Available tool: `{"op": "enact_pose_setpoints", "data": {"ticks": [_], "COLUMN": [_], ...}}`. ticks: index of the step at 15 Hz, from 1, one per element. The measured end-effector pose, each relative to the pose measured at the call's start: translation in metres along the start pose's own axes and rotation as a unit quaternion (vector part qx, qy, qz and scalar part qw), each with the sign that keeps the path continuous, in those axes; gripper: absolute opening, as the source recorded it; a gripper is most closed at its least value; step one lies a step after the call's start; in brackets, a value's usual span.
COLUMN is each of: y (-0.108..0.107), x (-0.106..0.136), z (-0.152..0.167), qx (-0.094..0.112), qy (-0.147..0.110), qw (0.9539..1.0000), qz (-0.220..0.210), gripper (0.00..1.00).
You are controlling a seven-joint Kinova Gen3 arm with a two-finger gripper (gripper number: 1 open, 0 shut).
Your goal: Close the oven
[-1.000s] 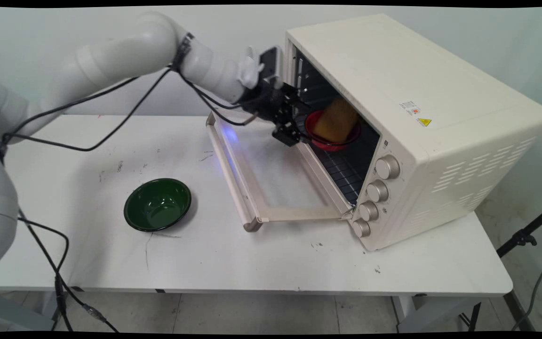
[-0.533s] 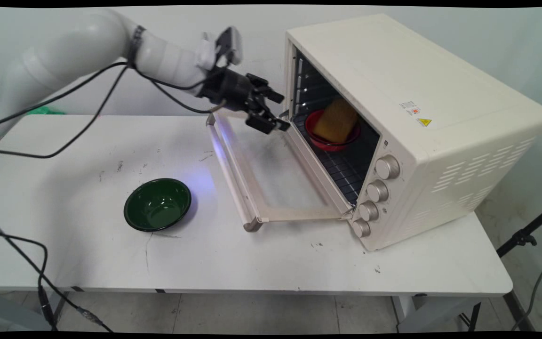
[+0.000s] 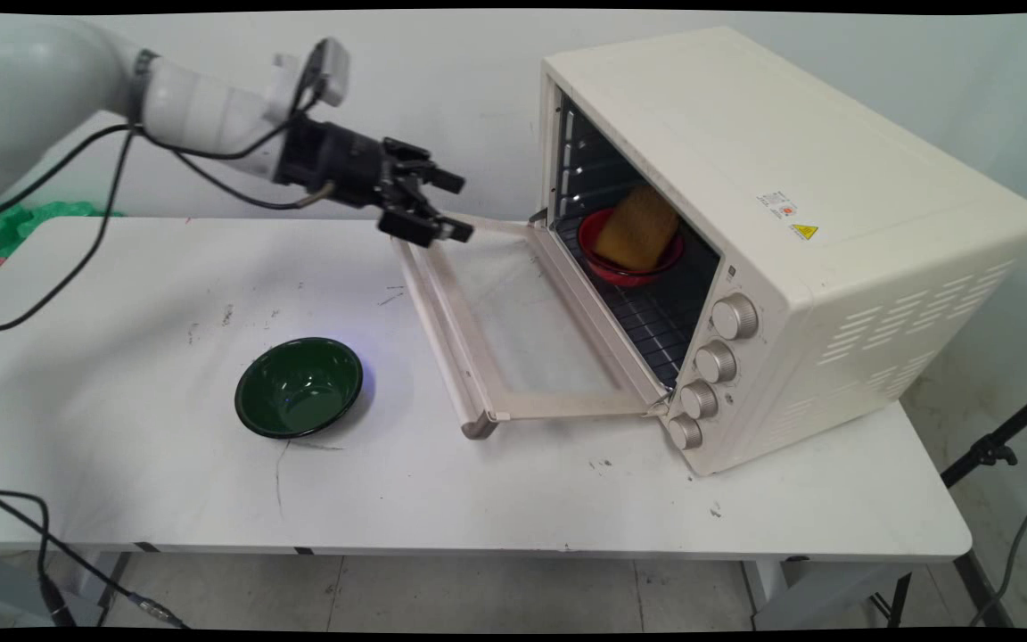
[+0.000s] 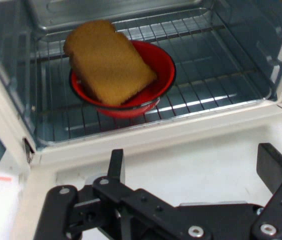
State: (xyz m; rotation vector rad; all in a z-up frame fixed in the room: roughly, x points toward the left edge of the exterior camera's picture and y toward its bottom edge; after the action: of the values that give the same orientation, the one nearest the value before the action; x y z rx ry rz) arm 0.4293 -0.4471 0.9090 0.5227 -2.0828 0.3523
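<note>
The gripper (image 3: pixel 438 207) hangs in the air above the far end of the toaster oven's (image 3: pixel 745 178) open door (image 3: pixel 496 312), near the door's outer edge. Its two fingers (image 4: pixel 271 165) are spread apart and hold nothing; in the hand view a wide gap shows between them.

The oven stands on the right part of the white table (image 3: pixel 166 464), with its door folded down flat toward the arm. Inside, on the wire rack (image 4: pixel 206 75), sits a red bowl (image 4: pixel 163 65), and a slice of toast (image 4: pixel 108 60) leans in it, tilted, with its upper part sticking out over the rim. A dark green bowl (image 3: pixel 299 387) stands alone on the table, well apart from the oven door and from the gripper.

Some risks can be judged from this position. The gripper is well above the door, but a long downward move could strike the door frame or its handle and push the oven. The black cables (image 3: pixel 77 259) hang loose below the arm and could catch on the door corner. The toast only leans in the red bowl, so a bump to the oven or the rack might make it tip out.
</note>
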Motion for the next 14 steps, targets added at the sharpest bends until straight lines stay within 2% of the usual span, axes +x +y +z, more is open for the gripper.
{"op": "enact_pose_setpoints", "data": {"ticks": [7, 14], "y": [0.002, 0.001], "x": [-0.041, -0.068], "z": [-0.061, -0.096], "qx": [-0.007, -0.008], "qy": [-0.002, -0.014], "qw": [0.9998, 0.9994], "qz": [-0.021, -0.03], "gripper": [1.0, 1.0]}}
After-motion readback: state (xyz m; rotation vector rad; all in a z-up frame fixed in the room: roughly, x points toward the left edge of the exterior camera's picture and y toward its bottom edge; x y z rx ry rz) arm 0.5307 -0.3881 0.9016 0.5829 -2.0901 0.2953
